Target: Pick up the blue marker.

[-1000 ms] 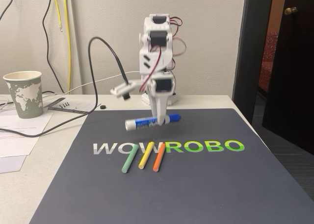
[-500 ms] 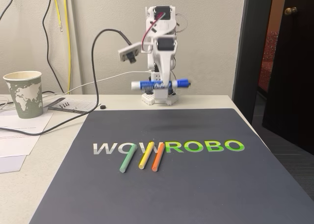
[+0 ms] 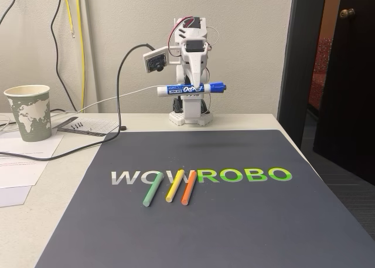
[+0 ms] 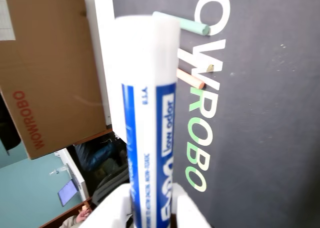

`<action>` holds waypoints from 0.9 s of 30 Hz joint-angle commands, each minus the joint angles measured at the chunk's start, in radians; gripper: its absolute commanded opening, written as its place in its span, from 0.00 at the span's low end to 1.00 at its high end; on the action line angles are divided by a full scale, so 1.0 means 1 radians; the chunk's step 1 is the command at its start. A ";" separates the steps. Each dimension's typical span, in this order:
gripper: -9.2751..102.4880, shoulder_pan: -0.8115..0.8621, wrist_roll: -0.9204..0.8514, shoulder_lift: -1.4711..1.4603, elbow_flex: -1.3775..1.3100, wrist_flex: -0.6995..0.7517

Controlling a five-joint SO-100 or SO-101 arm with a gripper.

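**Marker aloft, held near mid-barrel**

While the dark grey mat printed with white and green letters (image 3: pixel 234 221) covers most of the table in the fixed view, the white five-joint arm (image 3: pixel 192 42) stands at the mat's twelve o'clock edge, folded back and upright. A white-and-green paper cup (image 3: pixel 28 111) sits well apart at nine o'clock, among papers and black cables.

Clamped crosswise in the white two-finger gripper (image 3: pixel 196 87) is the thick blue marker with white barrel, blue label and blue cap (image 3: pixel 191 89). It hangs level, high above the mat, cap pointing to three o'clock, with nothing under it. In the wrist view the marker (image 4: pixel 147 128) runs up from the fingers (image 4: pixel 192 213) at six o'clock toward twelve, the jaws closed tight against its barrel.

Three thin chalk-like sticks, green (image 3: pixel 153 189), yellow (image 3: pixel 173 186) and orange (image 3: pixel 188 188), lie side by side near the mat's centre, untouched.

Judging by its look, the marker is light, rigid and smooth plastic, so it could slide or swivel between hard fingers. The hold sits close to the middle of the barrel, which seems the right spot: balanced, on the straight section, away from the cap seam. The pick-up appears essentially done.
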 commanded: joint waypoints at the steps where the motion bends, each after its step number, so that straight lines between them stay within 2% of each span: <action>1: 0.13 -0.011 0.014 0.040 0.009 -0.034; 27: 0.13 -0.029 0.002 0.106 0.083 -0.071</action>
